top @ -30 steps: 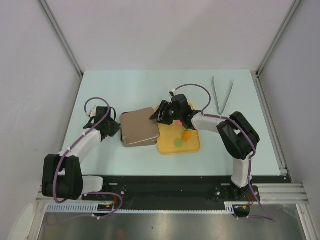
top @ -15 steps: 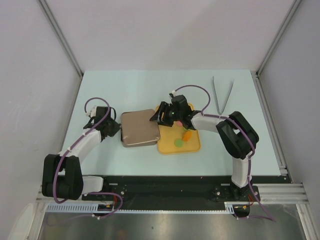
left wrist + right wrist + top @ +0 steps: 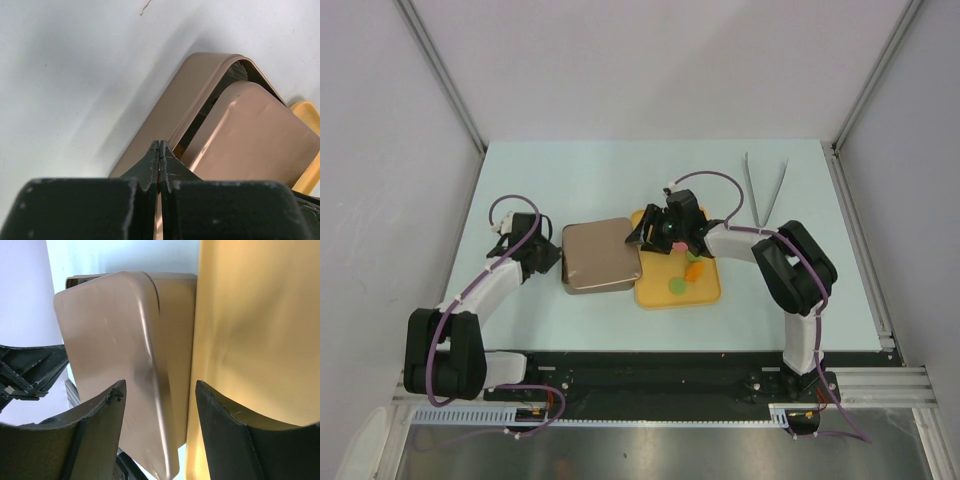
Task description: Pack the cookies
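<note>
A green cookie (image 3: 675,286) and an orange cookie (image 3: 693,269) lie on a yellow tray (image 3: 708,292); a pink one shows partly under my right gripper. A copper tin (image 3: 600,257) stands left of the tray, its lid (image 3: 255,135) lying askew on the base (image 3: 200,85) with a gap showing. My left gripper (image 3: 553,262) is shut on the tin's left rim (image 3: 160,147). My right gripper (image 3: 643,233) is open and holds nothing. It hovers over the seam between the lid (image 3: 115,325) and the tray (image 3: 255,330), its centre (image 3: 160,390) above the lid's right edge.
Metal tongs (image 3: 765,190) lie on the table at the back right. The yellow tray's corner shows behind the lid in the left wrist view (image 3: 305,110). My left arm (image 3: 30,370) shows beyond the tin in the right wrist view.
My right gripper has shifted slightly to the right over the lid's right edge. The left arm and the tin have stayed put.
</note>
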`<state>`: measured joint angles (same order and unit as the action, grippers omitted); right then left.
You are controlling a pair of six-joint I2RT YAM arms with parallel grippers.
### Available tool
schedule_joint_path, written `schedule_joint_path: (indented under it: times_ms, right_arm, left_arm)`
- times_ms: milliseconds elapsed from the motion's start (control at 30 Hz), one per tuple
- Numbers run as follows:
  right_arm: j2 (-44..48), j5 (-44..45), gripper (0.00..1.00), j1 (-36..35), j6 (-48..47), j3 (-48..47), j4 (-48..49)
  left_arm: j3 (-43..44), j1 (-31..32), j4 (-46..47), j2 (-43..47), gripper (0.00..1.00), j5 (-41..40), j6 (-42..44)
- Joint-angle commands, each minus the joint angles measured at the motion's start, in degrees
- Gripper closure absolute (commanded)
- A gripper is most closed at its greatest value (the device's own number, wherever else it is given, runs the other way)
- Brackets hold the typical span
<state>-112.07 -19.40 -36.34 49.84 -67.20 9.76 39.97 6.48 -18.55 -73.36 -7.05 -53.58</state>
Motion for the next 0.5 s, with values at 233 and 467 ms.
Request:
schedule_joint_path:
  times_ms: [233,467]
  right_arm:
    - [3.61,1.47,0.37,0.21,-2.03,-1.18,-1.15]
    - [5.63,2.26,0.37,0.74,-2.47,-1.00,-1.50]
  left_arm:
    - [0.29,0.81,1.94,0.59,0.99,2.65,-0.91]
    - [0.64,0.81,1.67,0.94,1.00,2.39,-0.65]
